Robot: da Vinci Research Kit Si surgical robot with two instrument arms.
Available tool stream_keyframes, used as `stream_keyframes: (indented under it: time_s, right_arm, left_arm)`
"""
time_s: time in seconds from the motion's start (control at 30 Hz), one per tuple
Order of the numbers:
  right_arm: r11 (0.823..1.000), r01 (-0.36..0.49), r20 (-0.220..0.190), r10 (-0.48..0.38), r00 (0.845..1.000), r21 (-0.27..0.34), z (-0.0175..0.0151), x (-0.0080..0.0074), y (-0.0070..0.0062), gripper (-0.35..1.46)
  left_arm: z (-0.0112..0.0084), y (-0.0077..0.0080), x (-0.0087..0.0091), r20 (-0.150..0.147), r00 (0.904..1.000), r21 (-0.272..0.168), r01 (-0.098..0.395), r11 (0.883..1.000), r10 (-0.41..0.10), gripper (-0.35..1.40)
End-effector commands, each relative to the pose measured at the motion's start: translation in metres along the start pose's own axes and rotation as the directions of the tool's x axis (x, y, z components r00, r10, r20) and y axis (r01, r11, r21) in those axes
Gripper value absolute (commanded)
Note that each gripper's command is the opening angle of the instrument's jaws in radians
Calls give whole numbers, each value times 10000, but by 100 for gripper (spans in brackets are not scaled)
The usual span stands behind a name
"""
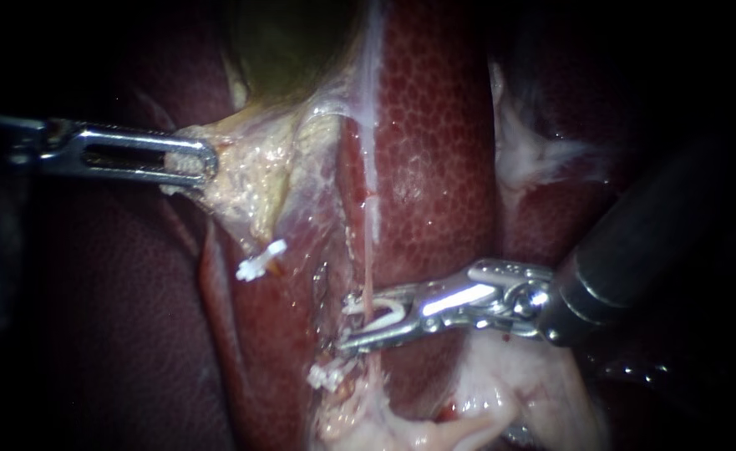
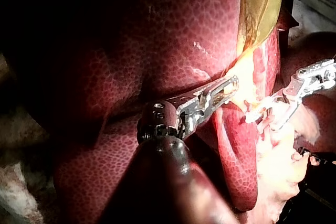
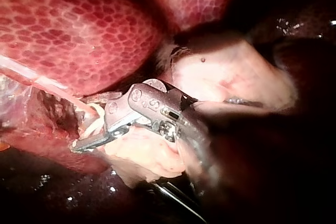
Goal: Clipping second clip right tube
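The right tube point(image 1: 370, 263) is a thin pink strand running down beside the liver point(image 1: 434, 150). My right instrument point(image 1: 373, 316) comes in from the right, and its jaws hold a white clip point(image 1: 387, 312) that straddles this tube. A second white clip point(image 1: 326, 376) sits lower on the same tube. In the right wrist view the right instrument point(image 3: 90, 129) shows that clip point(image 3: 94, 115) at the tube. My left instrument point(image 1: 194, 163) is shut on yellowish tissue at the gallbladder point(image 1: 292, 42) and holds it to the left; in the left wrist view the left instrument point(image 2: 224, 88) grips the same fold.
Another white clip point(image 1: 261, 260) sits on the left tube below the held tissue. Pale loose tissue point(image 1: 501, 392) lies under the right instrument's shaft. Dark red liver lobes surround the field. My right instrument point(image 2: 270, 113) also appears ahead of the left one.
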Motion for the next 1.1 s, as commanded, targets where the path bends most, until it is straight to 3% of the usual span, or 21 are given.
stream_keyframes:
  time_s: [0.03,0.53,0.67,0.9,1.1]
  right_arm:
    - [10000,0,2,0,10000,5,2,0,0,51]
    - [9998,-93,103,91,9999,182,15,-6,5,42]
    - [9996,-211,108,209,9997,190,14,-6,5,25]
    - [9992,-313,124,310,9994,247,3,0,5,-31]
    - [9989,-376,141,372,9992,277,-3,1,8,-35]
  left_arm:
    - [0,0,0,1,10000,-4,0,10000,0,-35]
    - [1,0,1,3,10000,-6,-2,10000,2,-35]
    - [1,0,1,-23,10000,-20,-4,10000,4,-35]
    - [1,0,1,-23,10000,-21,-5,10000,5,-35]
    - [1,0,1,-23,10000,-21,-6,10000,6,-35]
